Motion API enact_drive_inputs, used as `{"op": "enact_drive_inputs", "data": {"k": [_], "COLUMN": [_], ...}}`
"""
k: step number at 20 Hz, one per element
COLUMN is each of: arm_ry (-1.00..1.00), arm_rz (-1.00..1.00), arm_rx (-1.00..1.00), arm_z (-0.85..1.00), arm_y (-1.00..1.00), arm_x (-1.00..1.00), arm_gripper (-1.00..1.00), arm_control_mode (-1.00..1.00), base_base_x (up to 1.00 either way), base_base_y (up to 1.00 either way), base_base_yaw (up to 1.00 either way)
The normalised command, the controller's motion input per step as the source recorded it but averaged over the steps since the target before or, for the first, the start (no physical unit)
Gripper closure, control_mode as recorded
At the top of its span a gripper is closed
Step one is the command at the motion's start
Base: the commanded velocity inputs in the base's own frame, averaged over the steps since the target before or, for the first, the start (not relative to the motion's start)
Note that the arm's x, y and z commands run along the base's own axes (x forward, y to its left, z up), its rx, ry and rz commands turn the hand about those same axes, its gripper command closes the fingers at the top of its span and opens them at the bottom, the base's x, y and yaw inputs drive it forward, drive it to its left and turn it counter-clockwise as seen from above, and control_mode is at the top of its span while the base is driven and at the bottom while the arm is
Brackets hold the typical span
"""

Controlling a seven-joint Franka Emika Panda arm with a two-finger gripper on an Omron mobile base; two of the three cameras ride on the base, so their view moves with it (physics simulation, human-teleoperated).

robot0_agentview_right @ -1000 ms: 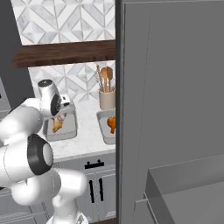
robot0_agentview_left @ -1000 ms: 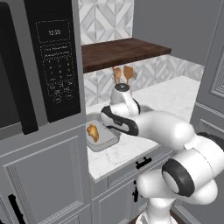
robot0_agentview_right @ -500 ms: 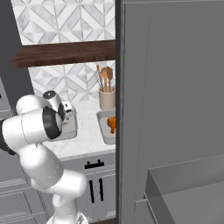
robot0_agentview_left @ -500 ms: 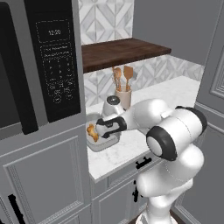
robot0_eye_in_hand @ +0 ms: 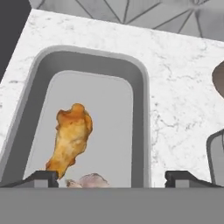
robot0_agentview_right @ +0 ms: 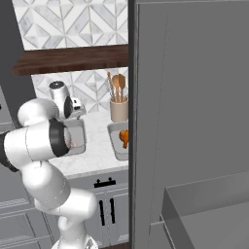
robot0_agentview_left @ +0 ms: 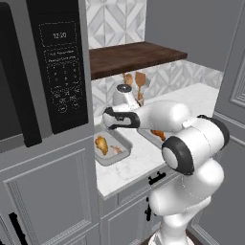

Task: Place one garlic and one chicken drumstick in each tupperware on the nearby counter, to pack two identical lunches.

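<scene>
From my remote station I read the hand view first: the gripper (robot0_eye_in_hand: 111, 177) stands with its two dark fingertips (robot0_eye_in_hand: 41, 177) spread wide, one at each lower side, holding nothing. Between and just above them lies a shallow grey tupperware (robot0_eye_in_hand: 140, 113) on the white marble counter (robot0_eye_in_hand: 183, 87). Inside this tray a golden-brown chicken drumstick (robot0_eye_in_hand: 70, 140) lies with its fat end up in the view and its narrow end toward the fingertips; just beside that narrow end sits a pale pinkish garlic (robot0_eye_in_hand: 89, 180), partly cut off at the bottom. In the left base view the same tray (robot0_agentview_left: 113, 159) sits next to the dark oven tower (robot0_agentview_left: 52, 72), with the drumstick (robot0_agentview_left: 101, 144) and the garlic (robot0_agentview_left: 116, 150) inside it, below the gripper (robot0_agentview_left: 109, 119). In the right base view a second tupperware (robot0_agentview_right: 116, 146) beside the beige utensil cup (robot0_agentview_right: 119, 109) holds another drumstick (robot0_agentview_right: 124, 137); whether it holds garlic I cannot tell.
</scene>
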Motion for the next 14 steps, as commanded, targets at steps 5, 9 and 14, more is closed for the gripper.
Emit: {"op": "enact_drive_inputs", "data": {"k": [5, 9, 14], "arm_ry": [0.11, -0.07, -0.26], "arm_rz": [-0.23, -0.25, -0.07], "arm_rx": [0.11, 0.01, -0.02], "arm_z": [0.93, 0.3, 0.06], "arm_y": [-0.48, -0.42, -0.08], "arm_x": [-0.97, -1.0, -0.79], "arm_gripper": [-1.0, -1.0, -1.0], "arm_control_mode": [-1.0, -1.0, 1.0], "base_base_x": [0.0, 0.0, -0.2], "base_base_y": [0.0, 0.0, 0.05], "base_base_yaw": [0.0, 0.0, 0.01]}}
